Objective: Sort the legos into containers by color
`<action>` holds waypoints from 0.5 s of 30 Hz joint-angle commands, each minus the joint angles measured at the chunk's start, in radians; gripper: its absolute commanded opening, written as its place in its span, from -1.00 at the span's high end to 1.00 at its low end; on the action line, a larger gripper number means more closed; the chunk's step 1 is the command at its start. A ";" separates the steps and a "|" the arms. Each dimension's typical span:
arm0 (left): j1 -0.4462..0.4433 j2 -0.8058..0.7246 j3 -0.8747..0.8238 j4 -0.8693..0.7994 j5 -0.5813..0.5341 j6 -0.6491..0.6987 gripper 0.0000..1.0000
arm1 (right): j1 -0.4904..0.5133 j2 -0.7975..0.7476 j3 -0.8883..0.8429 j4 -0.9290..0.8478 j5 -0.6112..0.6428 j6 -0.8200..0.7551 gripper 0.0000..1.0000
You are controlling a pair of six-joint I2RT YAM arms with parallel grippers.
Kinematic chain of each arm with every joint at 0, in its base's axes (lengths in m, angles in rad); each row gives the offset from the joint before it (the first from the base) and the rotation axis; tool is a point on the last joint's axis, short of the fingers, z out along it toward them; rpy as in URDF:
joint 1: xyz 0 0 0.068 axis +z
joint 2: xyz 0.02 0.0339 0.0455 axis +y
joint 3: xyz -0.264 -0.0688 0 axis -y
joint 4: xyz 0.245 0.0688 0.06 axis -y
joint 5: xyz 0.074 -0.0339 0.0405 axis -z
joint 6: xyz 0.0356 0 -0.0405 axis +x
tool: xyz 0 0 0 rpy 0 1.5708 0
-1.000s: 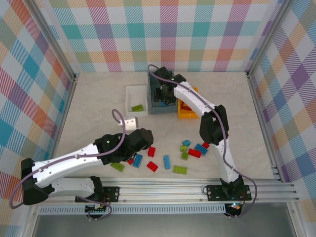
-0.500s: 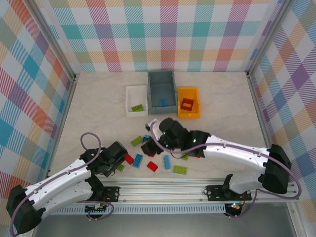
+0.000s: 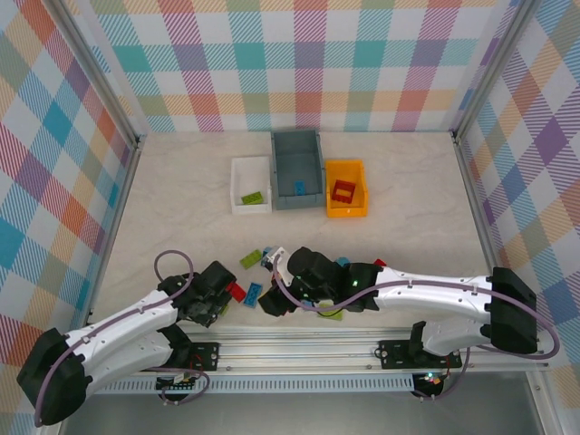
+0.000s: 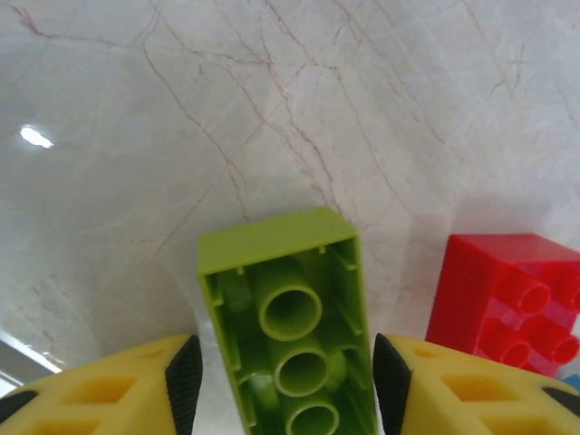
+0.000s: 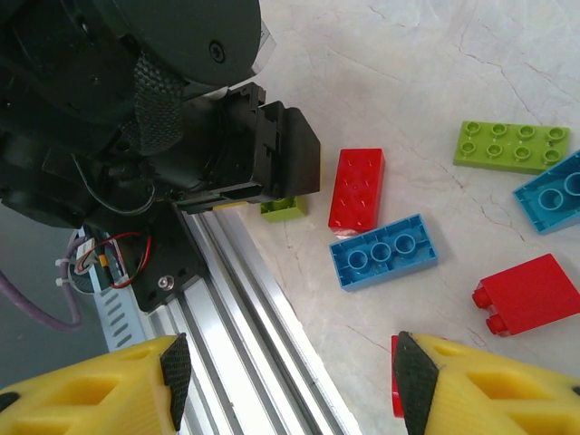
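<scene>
A lime green lego (image 4: 288, 313) lies hollow side up on the table between the pads (image 4: 185, 381) of my left gripper (image 4: 288, 385). The jaws straddle it, with a sliver of table showing on the left. A red lego (image 4: 507, 299) sits just to its right. My left gripper (image 3: 211, 301) is low near the front edge. My right gripper (image 5: 292, 381) is open above the table behind the front rail with nothing between its fingers; a red lego (image 5: 356, 188) and a blue lego (image 5: 385, 251) lie ahead of it. The white tray (image 3: 237, 172), grey-blue bin (image 3: 283, 172) and orange bin (image 3: 362, 201) stand at the back.
More loose legos lie nearby: a green plate (image 5: 512, 145), a blue brick (image 5: 553, 190), a red brick (image 5: 526, 294). The aluminium rail (image 5: 263, 317) runs along the table's front edge. My two grippers sit close together, with the right gripper (image 3: 272, 302) just right of the left.
The right arm swung from the grey-blue bin to the legos, then pulled back toward the front rail. The left gripper drew back to the front left and settled over the green lego.
</scene>
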 commanded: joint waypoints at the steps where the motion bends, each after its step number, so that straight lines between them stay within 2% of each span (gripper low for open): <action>1: 0.012 0.017 -0.017 0.025 -0.003 -0.002 0.09 | 0.005 -0.002 0.030 0.011 0.019 0.005 -0.26; 5: 0.013 -0.009 0.037 -0.036 -0.057 0.035 0.23 | 0.005 -0.021 0.029 0.003 0.063 0.028 -0.22; 8: 0.038 0.005 0.157 -0.076 -0.104 0.167 0.27 | 0.002 -0.069 0.032 -0.014 0.209 0.070 -0.22; 11: 0.121 0.149 0.322 -0.066 -0.057 0.366 0.28 | -0.033 -0.110 0.039 0.002 0.345 0.121 -0.24; 15: 0.204 0.394 0.626 -0.093 -0.026 0.618 0.28 | -0.119 -0.100 0.061 0.084 0.394 0.159 -0.25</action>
